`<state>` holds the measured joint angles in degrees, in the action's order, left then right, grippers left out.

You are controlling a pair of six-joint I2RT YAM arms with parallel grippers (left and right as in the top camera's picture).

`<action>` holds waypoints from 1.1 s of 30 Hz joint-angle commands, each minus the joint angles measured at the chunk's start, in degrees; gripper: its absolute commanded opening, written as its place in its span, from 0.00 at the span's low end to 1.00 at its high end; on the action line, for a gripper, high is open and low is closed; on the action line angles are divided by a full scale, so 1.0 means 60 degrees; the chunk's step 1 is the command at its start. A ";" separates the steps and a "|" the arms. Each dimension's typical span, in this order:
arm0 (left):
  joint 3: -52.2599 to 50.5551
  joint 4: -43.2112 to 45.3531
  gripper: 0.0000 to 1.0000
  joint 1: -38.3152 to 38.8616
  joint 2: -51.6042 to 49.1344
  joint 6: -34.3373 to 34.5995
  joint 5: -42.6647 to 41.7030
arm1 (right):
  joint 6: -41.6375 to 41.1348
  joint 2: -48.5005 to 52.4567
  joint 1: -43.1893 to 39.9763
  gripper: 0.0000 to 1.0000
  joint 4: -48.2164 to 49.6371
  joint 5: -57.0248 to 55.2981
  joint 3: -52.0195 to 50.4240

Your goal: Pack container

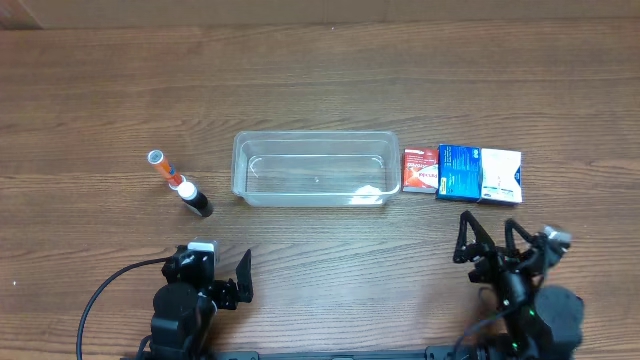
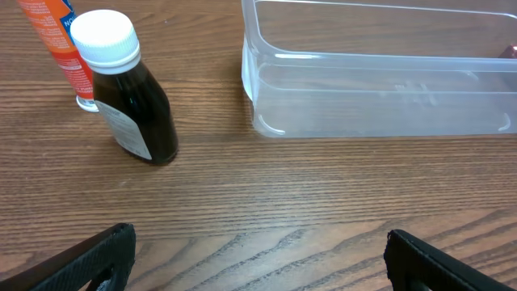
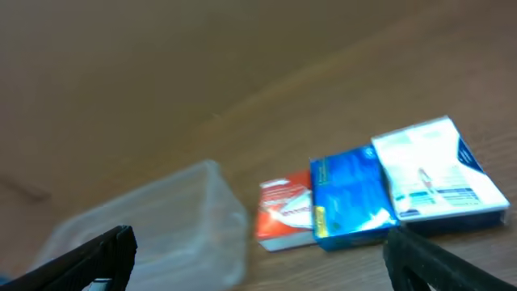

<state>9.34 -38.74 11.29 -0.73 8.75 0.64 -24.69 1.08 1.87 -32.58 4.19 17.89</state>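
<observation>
The clear plastic container (image 1: pixel 316 170) sits empty at the table's middle; it also shows in the left wrist view (image 2: pixel 380 73) and blurred in the right wrist view (image 3: pixel 153 226). Right of it lie a red packet (image 1: pixel 420 169), a blue packet (image 1: pixel 459 172) and a white packet (image 1: pixel 501 176), also seen in the right wrist view (image 3: pixel 284 212), (image 3: pixel 351 198), (image 3: pixel 436 171). Left of it stand an orange tube (image 1: pixel 165 168) and a dark bottle with a white cap (image 1: pixel 193 197), (image 2: pixel 129 93). My left gripper (image 1: pixel 227 278) is open and empty near the front edge. My right gripper (image 1: pixel 490 238) is open and empty below the packets.
The wooden table (image 1: pixel 320 80) fills the view. A black cable (image 1: pixel 105 300) runs from the left arm's base at the front left.
</observation>
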 commanded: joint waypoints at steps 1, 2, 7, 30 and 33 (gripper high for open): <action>-0.0058 0.0011 1.00 0.0087 0.0080 -0.0178 0.0058 | -0.0073 0.0692 -0.0040 1.00 -0.0357 0.0353 0.1741; -0.0058 0.0011 1.00 0.0087 0.0076 -0.0178 0.0058 | -0.0062 0.1457 -0.0040 1.00 -0.0820 0.0018 0.2495; -0.0055 0.0011 1.00 0.0087 0.0076 -0.0178 0.0058 | 0.0925 0.6459 -0.0040 1.00 -0.3064 -0.1348 0.6506; -0.0055 0.0011 1.00 0.0087 0.0080 -0.0178 0.0058 | 0.4277 1.7879 -0.2284 1.00 -0.4014 -0.1086 0.9719; -0.0055 0.0011 1.00 0.0087 0.0080 -0.0178 0.0058 | 0.4076 1.8061 -0.2288 1.00 -0.3814 -0.1224 0.9719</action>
<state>9.34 -38.96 11.29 -0.75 8.75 0.64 0.67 108.73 -11.55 -56.01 -1.96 75.26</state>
